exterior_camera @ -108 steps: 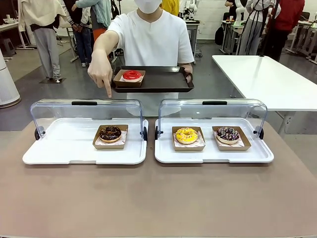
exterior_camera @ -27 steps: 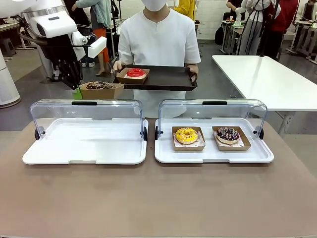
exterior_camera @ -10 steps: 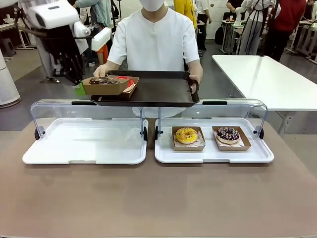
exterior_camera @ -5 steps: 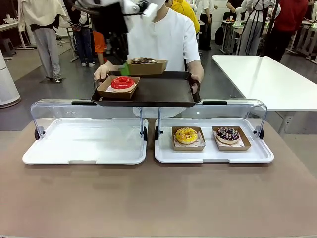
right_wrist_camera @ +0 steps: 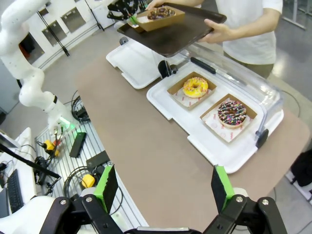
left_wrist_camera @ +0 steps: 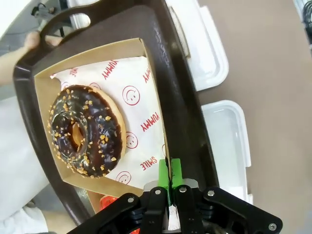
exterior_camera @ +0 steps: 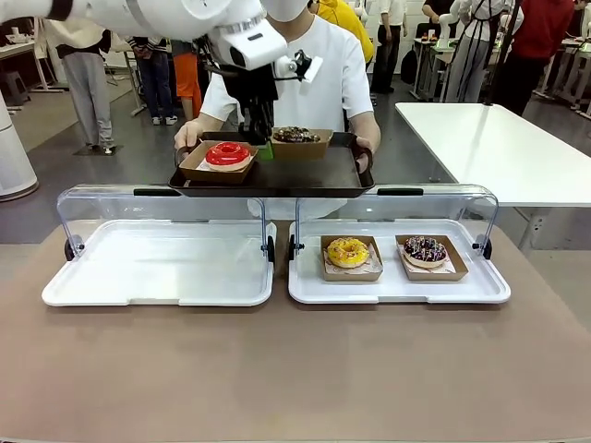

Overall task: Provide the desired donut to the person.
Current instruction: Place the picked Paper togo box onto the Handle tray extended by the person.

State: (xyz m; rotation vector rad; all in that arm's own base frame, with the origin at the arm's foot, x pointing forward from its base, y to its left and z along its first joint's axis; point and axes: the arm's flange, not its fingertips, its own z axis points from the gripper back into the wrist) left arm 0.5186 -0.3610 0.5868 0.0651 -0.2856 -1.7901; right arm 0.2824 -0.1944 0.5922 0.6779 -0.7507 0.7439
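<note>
A chocolate donut with nut crumbs (exterior_camera: pixel 296 135) (left_wrist_camera: pixel 85 130) lies in a brown paper box (left_wrist_camera: pixel 139 63). My left gripper (exterior_camera: pixel 262 148) (left_wrist_camera: pixel 169 179) is shut on that box's edge. The box sits low over the right half of the dark tray (exterior_camera: pixel 323 175) (left_wrist_camera: pixel 185 107); I cannot tell whether it touches. The person (exterior_camera: pixel 319 65), in a white shirt, holds the tray by both ends. A red donut (exterior_camera: pixel 227 153) in its own box rests on the tray's left part. My right gripper (right_wrist_camera: pixel 163 181) hangs open and high over the near table edge, holding nothing.
Two white display trays with raised clear lids stand on the brown table. The left one (exterior_camera: pixel 157 268) has nothing in it. The right one (exterior_camera: pixel 397 286) holds a yellow donut (exterior_camera: pixel 348 251) and a dark sprinkled donut (exterior_camera: pixel 425 248). A white table (exterior_camera: pixel 499 148) stands far right.
My left gripper has carried the chocolate donut's box from the left display tray to low over the right half of the dark tray. The person's tray has come nearer.
</note>
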